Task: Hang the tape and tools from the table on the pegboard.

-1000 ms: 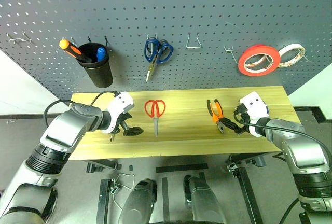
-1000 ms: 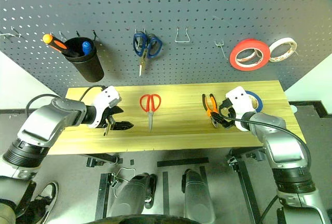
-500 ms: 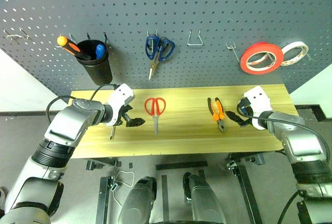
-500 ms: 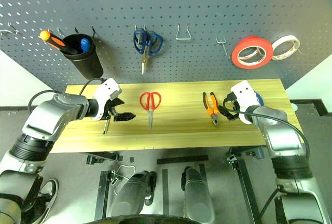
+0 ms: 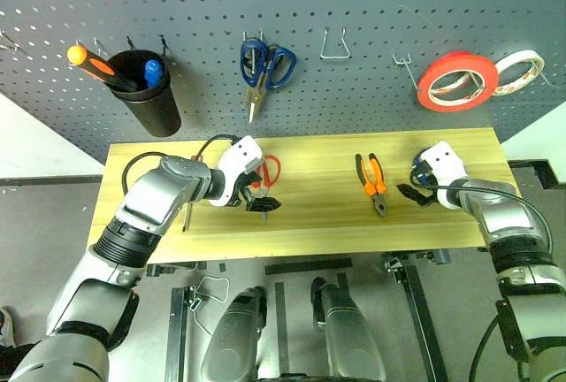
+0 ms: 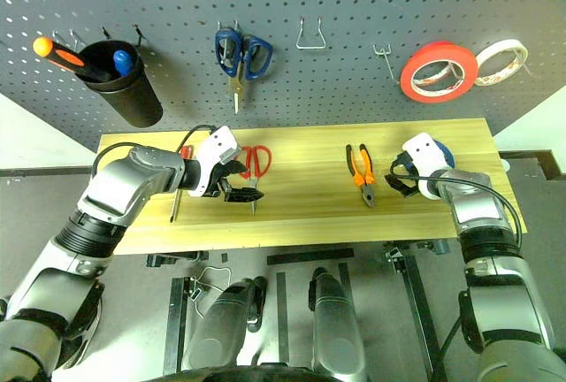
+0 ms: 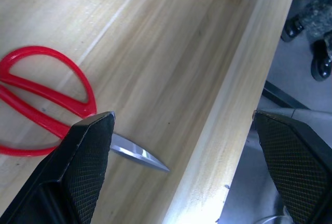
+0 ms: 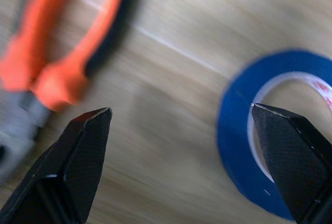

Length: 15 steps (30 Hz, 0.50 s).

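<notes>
Since a second ago the left gripper (image 5: 259, 202) has slid toward 3 o'clock, now over the red scissors (image 5: 268, 172), hiding their blades; fingers apart. The right gripper (image 5: 416, 189), also spread, has shifted to 3 o'clock off the pliers (image 5: 372, 179), covering most of the tape (image 8: 270, 146) on the table (image 5: 318, 223). The right wrist view shows the tape's blue ring and white core. The pegboard (image 5: 371, 11) stands behind.

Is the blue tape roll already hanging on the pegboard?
No, the blue tape roll lies flat on the table, under one of the open right gripper's fingers.
</notes>
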Each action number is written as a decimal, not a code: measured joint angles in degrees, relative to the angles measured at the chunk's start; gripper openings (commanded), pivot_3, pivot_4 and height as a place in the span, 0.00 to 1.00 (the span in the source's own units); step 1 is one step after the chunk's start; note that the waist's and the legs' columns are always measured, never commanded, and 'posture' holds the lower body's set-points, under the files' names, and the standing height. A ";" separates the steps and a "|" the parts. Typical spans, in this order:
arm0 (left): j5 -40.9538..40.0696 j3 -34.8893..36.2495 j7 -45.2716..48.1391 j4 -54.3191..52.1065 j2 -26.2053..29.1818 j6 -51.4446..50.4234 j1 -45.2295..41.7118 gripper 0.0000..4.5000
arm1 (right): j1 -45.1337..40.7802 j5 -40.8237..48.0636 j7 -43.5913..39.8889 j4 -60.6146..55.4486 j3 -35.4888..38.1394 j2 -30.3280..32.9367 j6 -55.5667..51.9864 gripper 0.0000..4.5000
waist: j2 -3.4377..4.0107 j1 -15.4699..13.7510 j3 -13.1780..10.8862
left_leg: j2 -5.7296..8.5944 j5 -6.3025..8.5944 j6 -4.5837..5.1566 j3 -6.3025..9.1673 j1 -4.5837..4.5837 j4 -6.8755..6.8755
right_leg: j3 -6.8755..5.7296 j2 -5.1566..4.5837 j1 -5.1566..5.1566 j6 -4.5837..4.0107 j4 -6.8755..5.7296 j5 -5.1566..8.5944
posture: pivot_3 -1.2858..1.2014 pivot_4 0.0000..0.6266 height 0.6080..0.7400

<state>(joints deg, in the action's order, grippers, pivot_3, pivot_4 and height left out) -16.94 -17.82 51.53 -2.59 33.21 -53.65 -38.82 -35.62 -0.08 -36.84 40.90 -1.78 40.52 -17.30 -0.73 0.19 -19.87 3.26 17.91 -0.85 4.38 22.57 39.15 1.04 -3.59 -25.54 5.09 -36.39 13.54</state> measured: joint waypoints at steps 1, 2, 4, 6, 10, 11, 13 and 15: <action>-0.03 0.00 0.14 -0.45 0.28 -0.38 0.61 0.99 | -1.35 -0.49 -0.02 2.66 -0.02 0.24 0.98 1.00 | -0.01 0.33 -0.02 | 0.00 -0.01 -0.03 0.00 0.00 -0.01 | 0.00 0.00 0.00 0.00 0.00 0.00 | 0.55 0.63 1.00; -0.07 0.01 0.21 -0.86 0.48 -0.88 1.09 0.99 | -2.45 -0.95 -0.02 4.61 -0.02 0.57 1.71 1.00 | 0.01 0.43 -0.05 | 0.00 -0.02 -0.04 0.00 0.00 -0.01 | 0.00 0.00 0.00 0.00 0.01 0.00 | 0.55 0.63 1.00; -0.16 0.02 0.31 -2.11 0.79 -1.28 2.20 0.99 | -4.19 -1.52 0.04 7.99 0.09 1.28 3.00 1.00 | -0.01 0.56 -0.06 | 0.00 -0.02 -0.04 0.00 0.00 -0.02 | -0.01 0.00 0.00 0.00 0.01 0.00 | 0.55 0.62 1.00; -0.62 0.06 0.37 -3.09 1.06 -2.10 2.80 0.99 | -5.75 -2.14 0.46 11.51 0.09 1.36 4.17 1.00 | -0.03 0.60 -0.08 | -0.01 -0.04 -0.07 0.00 0.00 -0.01 | 0.00 0.01 0.00 0.00 0.00 0.00 | 0.55 0.62 1.00; -1.26 0.67 0.09 -4.99 1.72 -3.59 3.82 0.99 | -8.56 -3.51 0.75 18.08 -0.08 1.14 6.63 1.00 | -0.02 0.58 -0.09 | 0.00 -0.05 -0.10 0.00 -0.02 -0.01 | 0.01 0.01 0.00 0.00 -0.03 0.00 | 0.55 0.62 1.00; -1.30 0.72 0.01 -5.16 1.86 -3.74 4.00 0.99 | -9.12 -3.73 0.75 19.17 -0.12 1.10 7.12 1.00 | -0.02 0.58 -0.10 | 0.00 -0.06 -0.10 0.00 -0.02 -0.01 | 0.00 0.01 0.00 0.00 -0.03 0.00 | 0.55 0.62 1.00; -1.47 0.75 -0.25 -5.55 2.14 -4.34 4.32 0.99 | -10.19 -4.25 0.67 21.15 -0.21 1.01 8.15 1.00 | -0.03 0.56 -0.14 | 0.00 -0.07 -0.12 0.00 -0.02 -0.01 | 0.00 0.01 0.00 0.00 -0.03 0.00 | 0.55 0.63 1.00; -1.84 0.82 -0.52 -5.59 2.36 -4.67 4.35 0.99 | -10.91 -4.67 0.54 22.71 -0.33 0.97 8.97 1.00 | -0.03 0.54 -0.20 | 0.00 -0.07 -0.13 0.00 -0.02 -0.01 | 0.00 0.01 0.00 0.00 -0.03 0.00 | 0.55 0.63 1.00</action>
<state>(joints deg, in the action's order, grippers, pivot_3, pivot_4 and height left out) -18.77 -17.00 51.01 -8.18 35.57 -58.32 -34.47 -46.52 -4.74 -36.29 63.61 -2.11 41.49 -8.33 -0.77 0.74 -20.07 3.26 17.84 -0.98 4.38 22.55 39.14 1.04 -3.58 -25.54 5.10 -36.42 13.54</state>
